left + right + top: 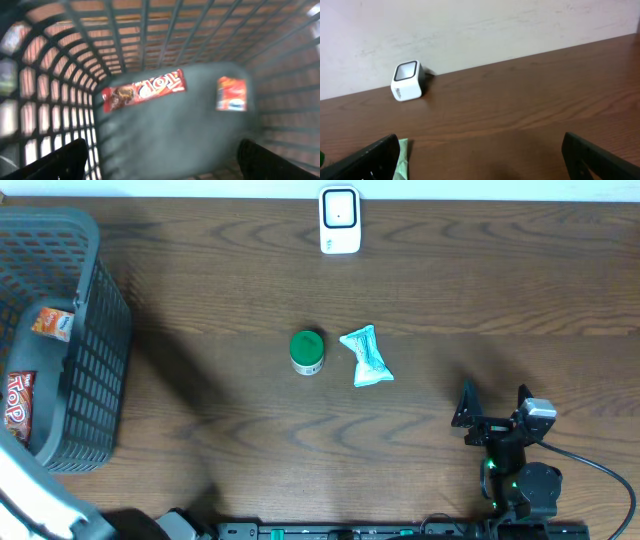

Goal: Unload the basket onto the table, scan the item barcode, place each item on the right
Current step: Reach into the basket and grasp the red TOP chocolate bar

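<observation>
In the lower right of the overhead view, the right gripper [493, 408] stands over the brown table [230, 280] with its two fingers spread wide and nothing between them. In its wrist view the dark fingers [375, 156] sit at the bottom corners of the frame, and a corner of the teal packet [402, 157] shows just beside the left one. In the overhead view this teal packet [366, 357] lies up and to the left of the gripper, well apart from it. The green-lidded jar [307, 351] stands upright just beside the packet, on its left.

The left gripper [162, 160] hangs above the dark basket [95, 350] at the left edge, also spread wide and empty. Beyond its fingers, on the basket floor, a red chocolate bar [145, 90] lies to the upper left and a small red packet [231, 93] to the upper right, apart from each other; neither touches the gripper.

Farthest, at the top centre of the table, stands the white barcode scanner [340, 220].
</observation>
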